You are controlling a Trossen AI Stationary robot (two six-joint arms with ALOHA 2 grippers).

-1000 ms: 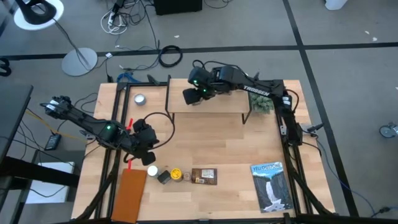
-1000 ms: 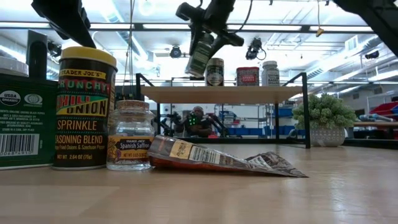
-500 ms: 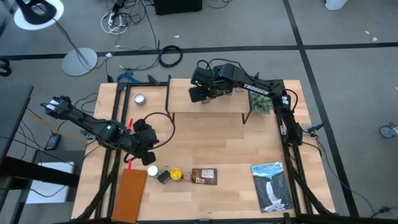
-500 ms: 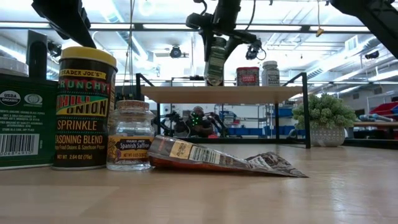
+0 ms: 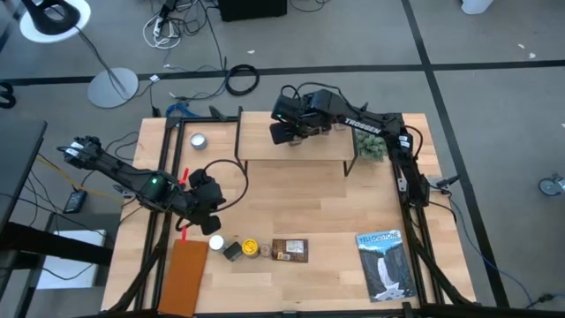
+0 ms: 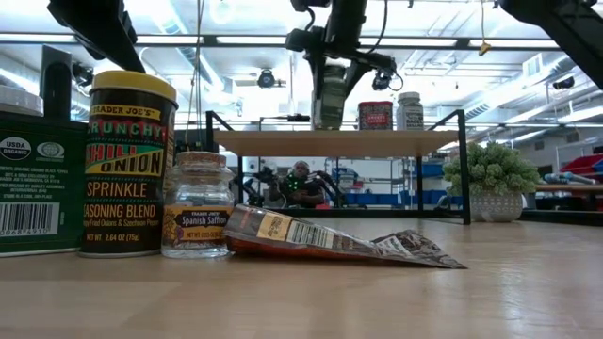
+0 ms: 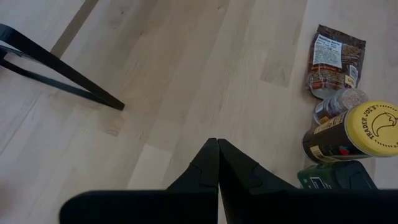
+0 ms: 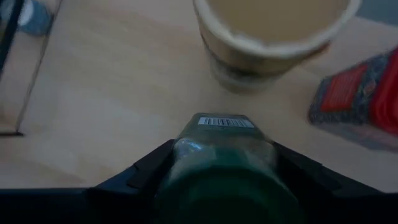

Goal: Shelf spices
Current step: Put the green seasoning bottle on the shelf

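Observation:
The shelf (image 5: pixel 265 150) stands at the table's far middle, its plank (image 6: pixel 283 142) on black legs. My right gripper (image 5: pixel 284 132) is above its middle, shut on a green-topped glass jar (image 6: pixel 328 94). A tan-topped jar (image 8: pixel 273 37), a red tin (image 6: pixel 375 115) and a white-topped jar (image 6: pixel 409 110) stand on the plank. My left gripper (image 7: pixel 217 146) hovers shut over the table's near left. In front of it stand a yellow-topped jar (image 6: pixel 127 160), a small saffron jar (image 6: pixel 196 202) and a green tin (image 6: pixel 38 179), and a brown packet (image 6: pixel 330 240) lies flat. My right gripper pinches the green-topped jar between its two fingers (image 8: pixel 140 171), on the glass sides just below the cap (image 8: pixel 186 155). The fingers come from above, slanting down. The jar stands upright with its base (image 6: pixel 327 125) at the plank's top; whether it rests there I cannot tell.
A potted plant (image 5: pixel 372 147) stands by the shelf's right leg. A blue-and-white book (image 5: pixel 385 263) lies at the near right, a brown board (image 5: pixel 185 274) at the near left, a round silver tin (image 5: pixel 199 140) at the far left. Bare wood lies mid-table.
My right gripper has gone a little toward the table's right over the shelf and tipped further downward. The green-topped jar, tilted and held higher a second ago, now stands upright with its base down at the plank.

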